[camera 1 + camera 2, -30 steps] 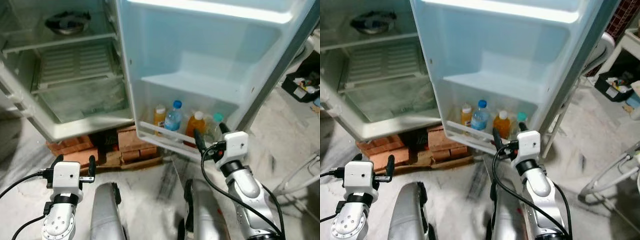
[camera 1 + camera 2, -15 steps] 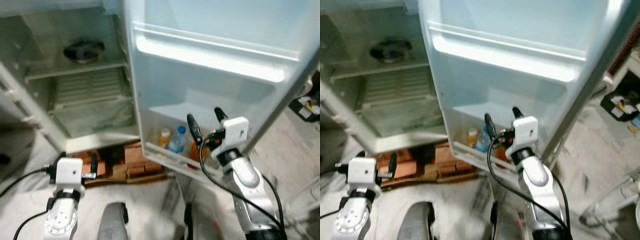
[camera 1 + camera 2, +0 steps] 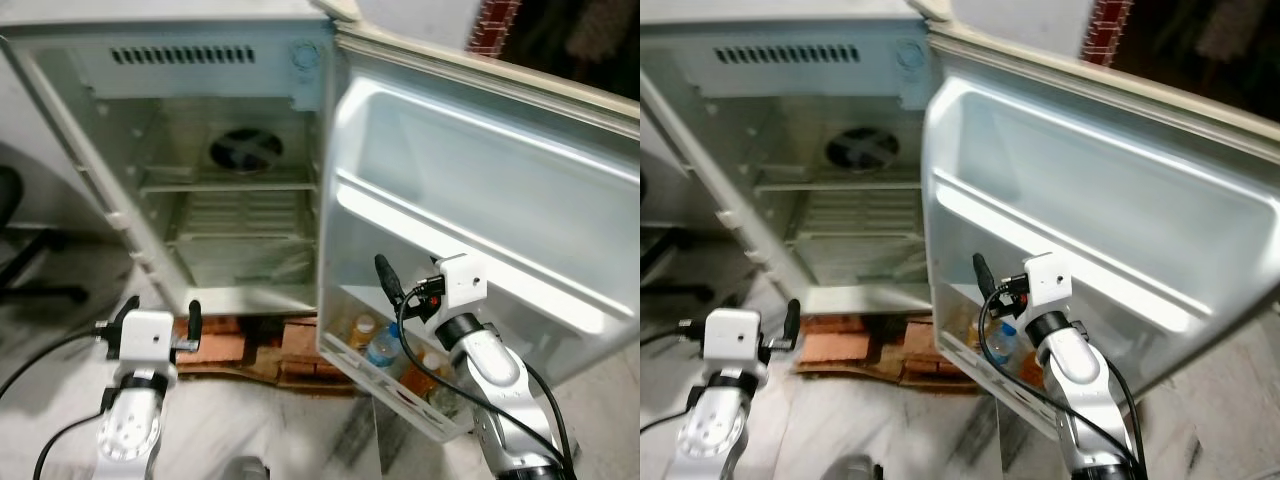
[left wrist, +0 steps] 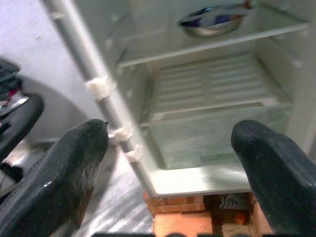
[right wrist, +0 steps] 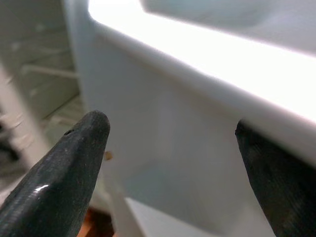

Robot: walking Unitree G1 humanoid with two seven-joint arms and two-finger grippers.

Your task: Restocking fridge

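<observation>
**Door rack stocked, both claws empty**

Before the open fridge (image 3: pixel 200 190), the right gripper (image 3: pixel 410 277) hung released, holding nothing, against the inner door (image 3: pixel 480 190). Bottles (image 3: pixel 382 343) stood upright in the bottom door rack (image 3: pixel 385 385), directly below that claw and partly hidden behind the right arm; count and labels unclear. Left gripper (image 3: pixel 155 318) was spread, empty, low, facing the cabinet, well apart from the rack. Steel bowl (image 4: pixel 212 19) sat on the upper shelf (image 4: pixel 197 47). No fresh stock was seen to pick. Right arm judged nearer the rack.
</observation>
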